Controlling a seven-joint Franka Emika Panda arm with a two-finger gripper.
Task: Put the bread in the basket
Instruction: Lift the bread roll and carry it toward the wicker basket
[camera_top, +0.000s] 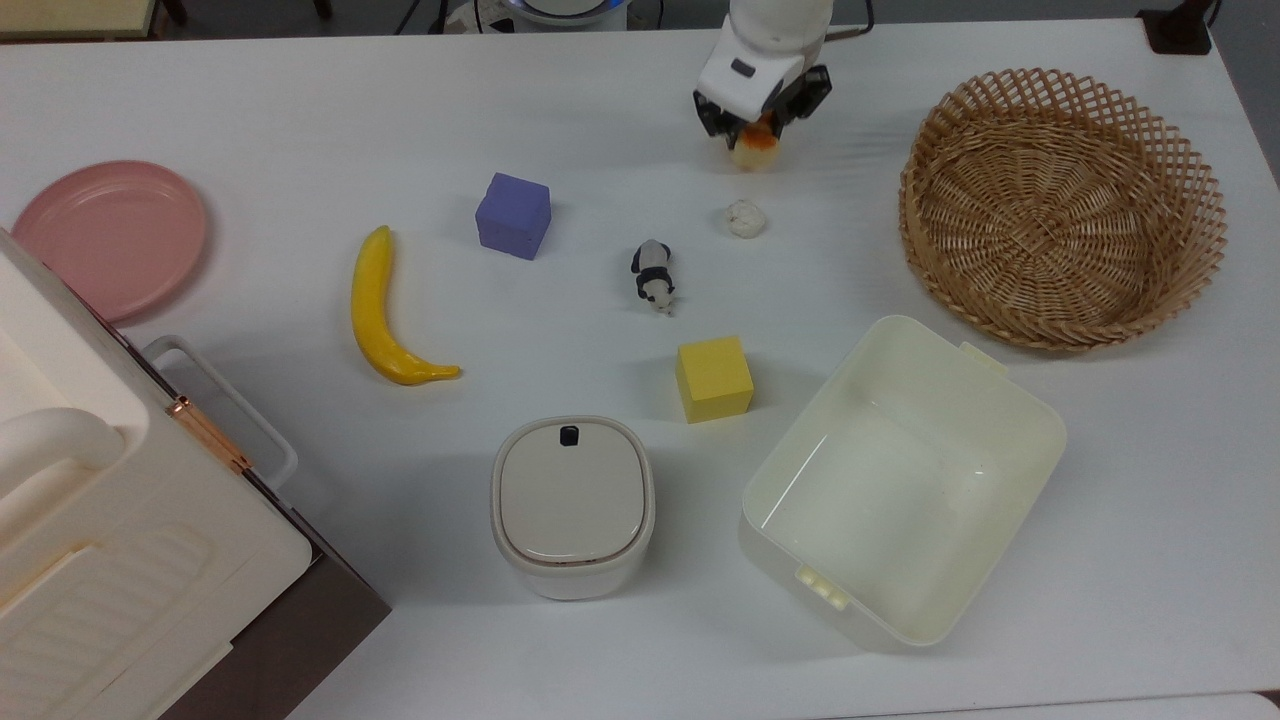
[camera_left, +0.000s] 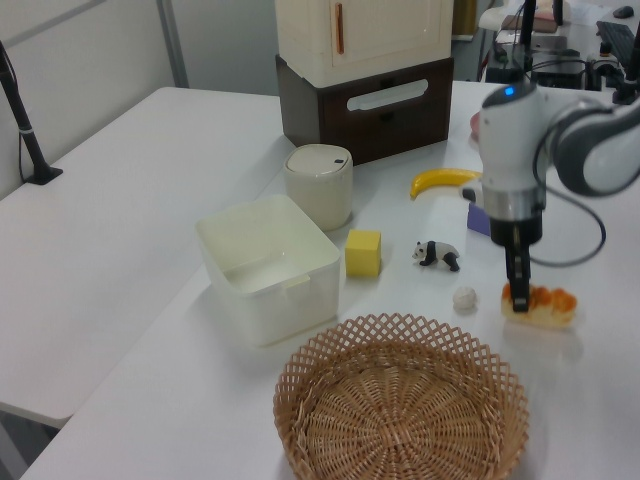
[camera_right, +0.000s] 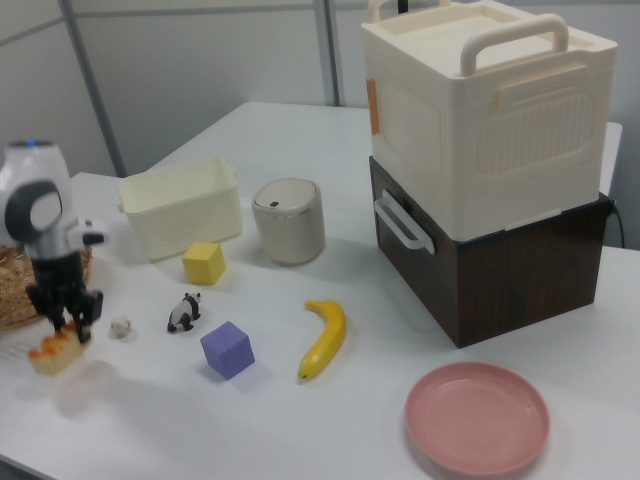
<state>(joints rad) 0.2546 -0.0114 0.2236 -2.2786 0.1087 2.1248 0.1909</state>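
End effector (camera_top: 752, 128): we see it pointing straight down with its fingers closed on one end of the bread (camera_top: 755, 150); in the left view the fingers (camera_left: 517, 290) pinch the loaf's near end (camera_left: 543, 303), so the rest of the loaf sticks out sideways.

Bread: it hangs from the end effector; the shadow under it in the right view (camera_right: 52, 354) suggests it is just clear of the worktop (camera_top: 300, 120). It sits at the far edge of the top view, well apart from the basket (camera_top: 1063, 207).

Grip choice: we judge that the end grasp leaves the loaf cantilevered, so it may tilt or swing during travel.

Basket: it stands upright and open towards the top view's right; its lattice rim (camera_left: 400, 330) is raised, which we take as the reason for lifting the loaf rather than sliding it.

Neighbours: the white lumpy ball (camera_top: 745, 218) lies near the bread, and the panda figure (camera_top: 653, 275) lies farther off; neither is between loaf and basket.

Cream tub (camera_top: 900, 480): it rests near the basket in the top view, off the direct route.

Stage: we judge the grasp made, with the carry to the basket not yet done.
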